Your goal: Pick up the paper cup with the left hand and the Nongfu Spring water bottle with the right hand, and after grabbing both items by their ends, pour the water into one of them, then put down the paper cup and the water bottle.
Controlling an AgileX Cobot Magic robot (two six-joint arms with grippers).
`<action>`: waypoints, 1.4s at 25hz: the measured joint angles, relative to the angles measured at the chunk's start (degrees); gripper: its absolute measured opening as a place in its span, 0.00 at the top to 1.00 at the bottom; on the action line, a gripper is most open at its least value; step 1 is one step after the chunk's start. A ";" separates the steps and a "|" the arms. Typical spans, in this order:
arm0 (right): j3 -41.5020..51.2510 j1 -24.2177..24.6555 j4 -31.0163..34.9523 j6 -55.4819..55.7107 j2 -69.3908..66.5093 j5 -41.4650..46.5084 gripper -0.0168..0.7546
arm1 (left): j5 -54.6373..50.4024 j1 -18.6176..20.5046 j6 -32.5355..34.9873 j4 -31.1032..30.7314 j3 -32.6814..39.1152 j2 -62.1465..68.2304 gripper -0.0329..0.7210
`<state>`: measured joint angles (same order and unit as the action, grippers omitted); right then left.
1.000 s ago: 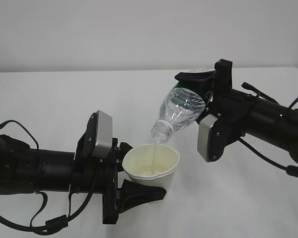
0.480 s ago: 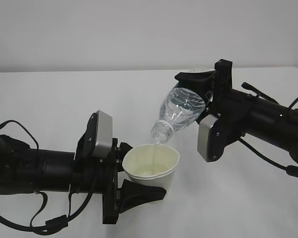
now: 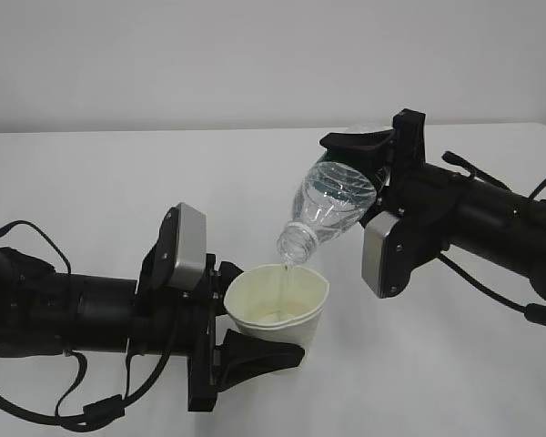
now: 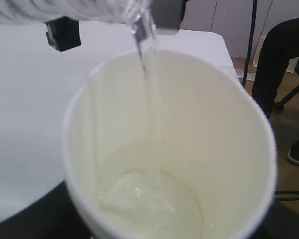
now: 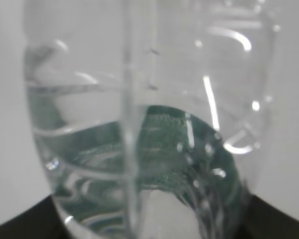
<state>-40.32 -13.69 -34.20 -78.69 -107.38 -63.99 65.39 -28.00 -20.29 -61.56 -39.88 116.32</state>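
i see the paper cup (image 3: 277, 305) in the middle of the exterior view, white outside and pale cream inside, with a rolled rim. it sits upright above the white counter (image 3: 100, 191), and the left hand (image 3: 220, 335) has its black fingers clamped on the cup's lower part. the nongfu spring water bottle (image 3: 329, 202) is clear ribbed plastic without cap, tilted with the open neck down and to the left, just above the cup's rim. the right hand (image 3: 369, 168) has its fingers clamped on the bottle's base end, which is up and to the right. a thin stream of the water (image 3: 288, 273) falls from the neck into the cup.

the left wrist view shows what i cannot see from outside: the inside of the cup (image 4: 169, 149), with the stream (image 4: 145, 64) running down the inner wall and a small pool on the bottom. the right wrist view looks through the bottle's body (image 5: 149, 124); the green label shows through the clear plastic in the lower part, with small bubbles.
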 joint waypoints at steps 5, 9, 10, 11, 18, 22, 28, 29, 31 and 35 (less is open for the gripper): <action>0.08 0.00 0.00 -0.12 0.00 0.00 0.44 | 0.00 0.00 0.00 0.00 0.00 0.00 0.33; 0.08 0.00 0.00 -0.21 0.00 0.00 0.44 | -0.11 0.00 0.00 -0.04 0.00 0.00 0.33; -0.02 0.00 0.00 -0.21 0.00 0.00 0.44 | -0.11 0.00 0.00 -0.04 0.00 0.00 0.33; -0.02 0.00 0.00 -0.21 0.00 0.00 0.44 | -0.11 0.00 0.00 -0.04 0.00 0.00 0.33; -0.14 0.00 0.00 -0.46 0.00 0.00 0.44 | -0.11 0.00 0.00 -0.13 0.00 0.00 0.33; -0.14 0.00 0.00 -1.21 0.00 -0.04 0.44 | -0.11 0.00 0.00 -0.13 0.00 0.00 0.33; -0.14 0.00 0.00 -1.47 0.00 -0.04 0.44 | -0.11 0.00 0.00 -0.13 0.00 0.00 0.33; -0.14 0.00 0.00 -1.47 0.00 -0.04 0.44 | -0.11 0.00 0.00 -0.13 0.00 0.00 0.33; -0.14 0.00 0.00 -1.47 0.00 -0.04 0.44 | -0.11 0.00 0.00 -0.13 0.00 0.00 0.33; -0.14 0.00 0.00 -1.56 0.00 -0.04 0.44 | -0.11 0.00 0.00 -0.13 0.00 0.00 0.33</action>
<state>-40.46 -13.69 -34.20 -80.25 -107.38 -64.03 65.28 -28.00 -20.29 -61.69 -39.88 116.32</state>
